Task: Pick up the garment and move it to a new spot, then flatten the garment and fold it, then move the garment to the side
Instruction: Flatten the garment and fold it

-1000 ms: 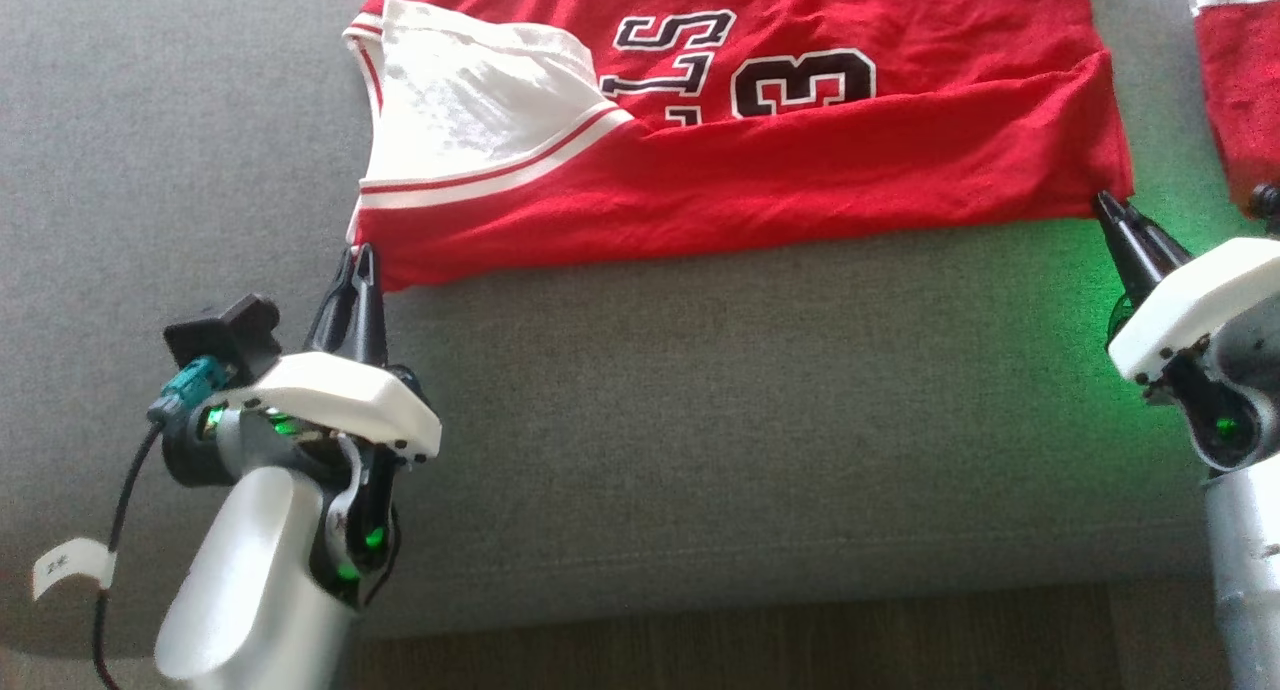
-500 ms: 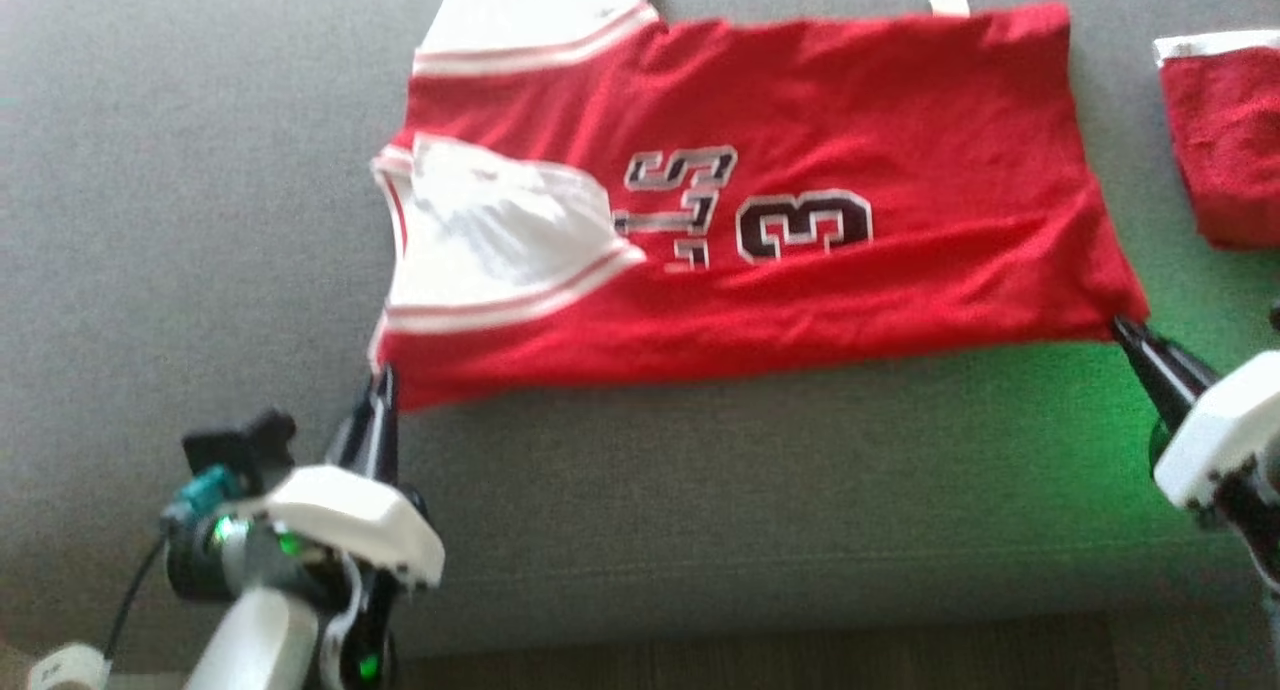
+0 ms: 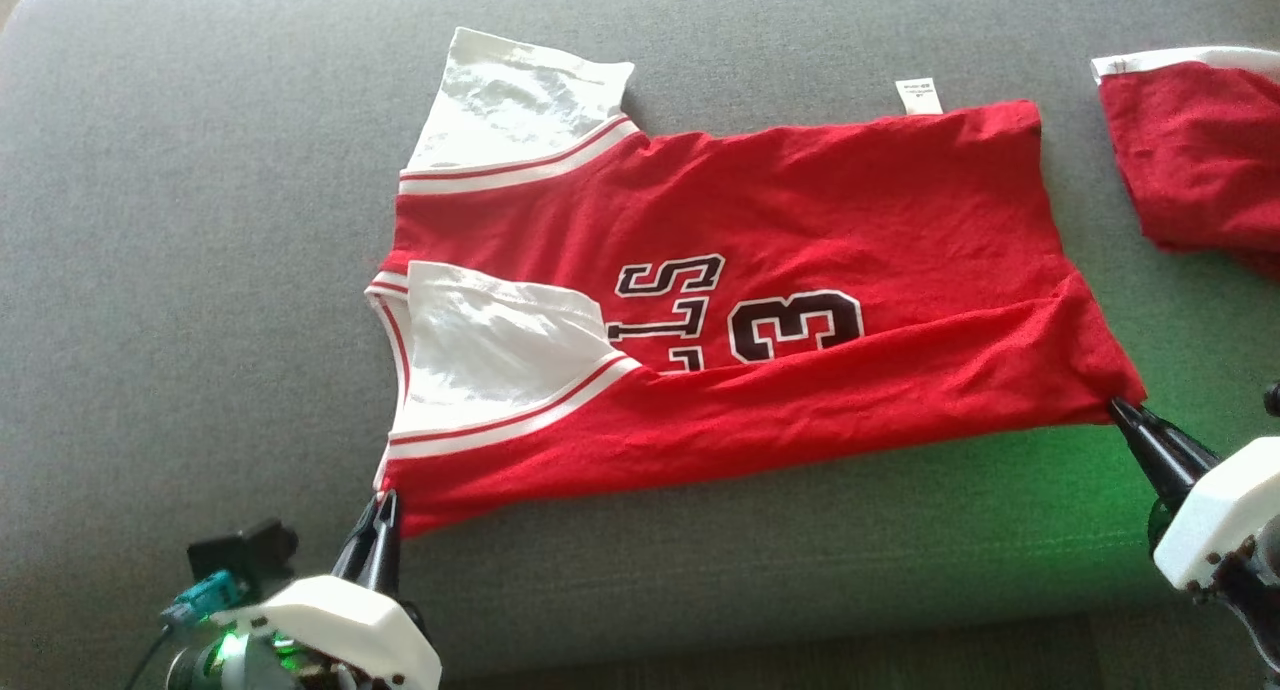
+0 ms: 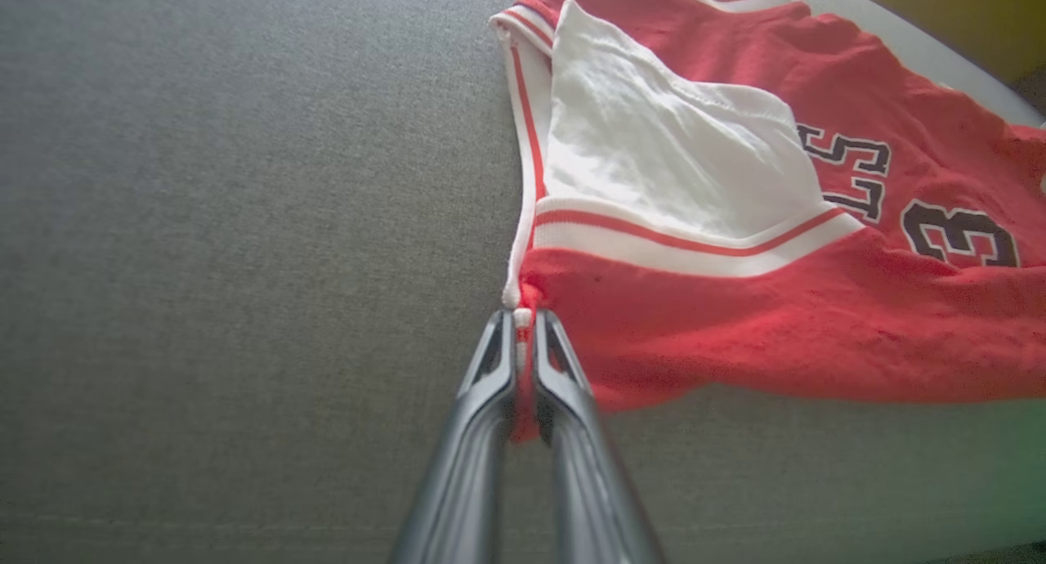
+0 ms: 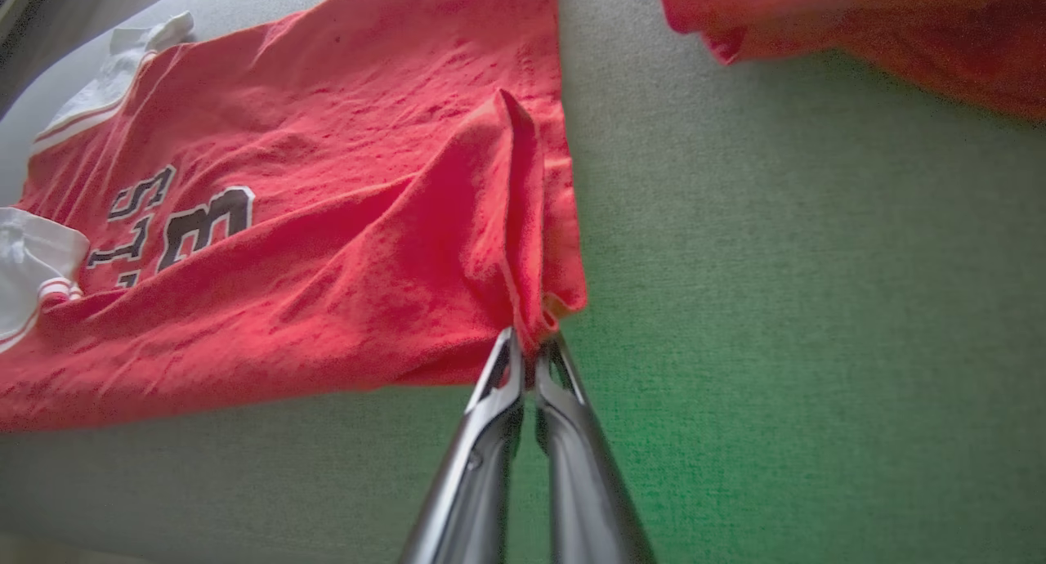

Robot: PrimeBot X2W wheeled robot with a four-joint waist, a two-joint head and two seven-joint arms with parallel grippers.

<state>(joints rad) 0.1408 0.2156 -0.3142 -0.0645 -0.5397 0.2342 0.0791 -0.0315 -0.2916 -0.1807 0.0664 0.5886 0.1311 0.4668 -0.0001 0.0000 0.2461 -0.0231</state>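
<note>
The garment (image 3: 760, 270) is a red jersey with white sleeves and black lettering, spread sideways on a grey cushion, its near edge folded up over the lower part of the print. My left gripper (image 3: 382, 505) is shut on the garment's near left corner (image 4: 572, 343), by the white sleeve trim. At the near right corner my right gripper (image 3: 1122, 410) is shut on bunched red cloth (image 5: 523, 302). In the left wrist view my left gripper (image 4: 523, 319) pinches the hem; in the right wrist view my right gripper (image 5: 531, 339) pinches the gathered corner.
A second red garment (image 3: 1200, 160) with a white edge lies at the far right of the grey cushion (image 3: 200, 270). The cushion's front edge (image 3: 800, 640) runs just below my grippers, with dark floor beyond. Green light tints the surface near my right gripper.
My grippers have pulled the garment toward the cushion's front edge, so it sits lower in view. Both grippers stay shut on the garment's near corners; the fold over the print looks the same.
</note>
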